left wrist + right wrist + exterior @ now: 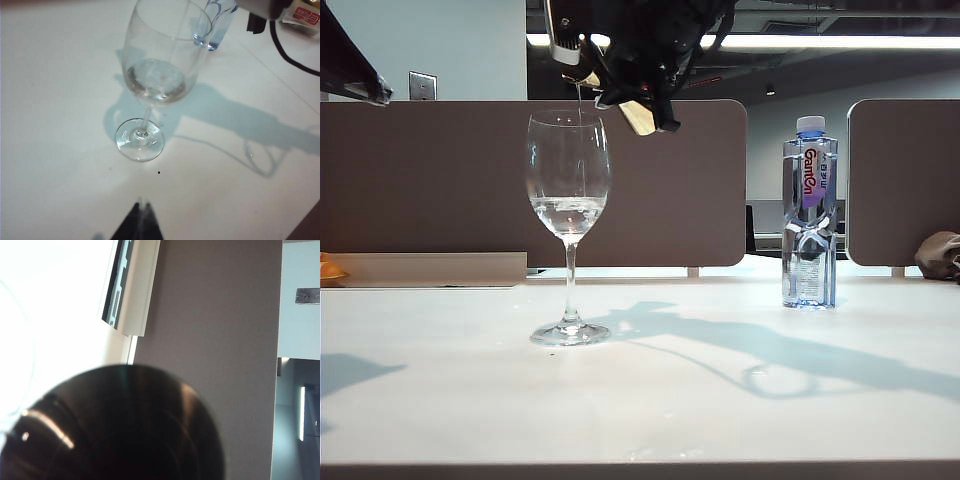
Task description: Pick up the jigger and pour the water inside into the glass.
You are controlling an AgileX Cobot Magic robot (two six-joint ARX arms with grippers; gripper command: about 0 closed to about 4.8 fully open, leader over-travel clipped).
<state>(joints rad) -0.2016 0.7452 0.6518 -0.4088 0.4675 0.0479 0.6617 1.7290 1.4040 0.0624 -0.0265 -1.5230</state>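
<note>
The glass [568, 180] stands upright on the white table, its bowl partly filled with water [568, 212]. Above its rim my right gripper [620, 88] is shut on the gold jigger [638, 116], which is tilted toward the glass. A thin stream of water [580, 100] falls from the jigger into the bowl. In the right wrist view the jigger [125, 430] is a dark round shape that hides the jaws. The left wrist view looks down on the glass [160, 65] and the water [156, 82]. My left gripper [143, 202] hangs shut and empty, short of the glass's foot.
A clear plastic bottle [809, 225] with a blue cap stands to the right of the glass, also seen behind it [215, 20]. Brown partitions [440, 180] line the table's far edge. A black cable [285, 50] hangs from my right arm.
</note>
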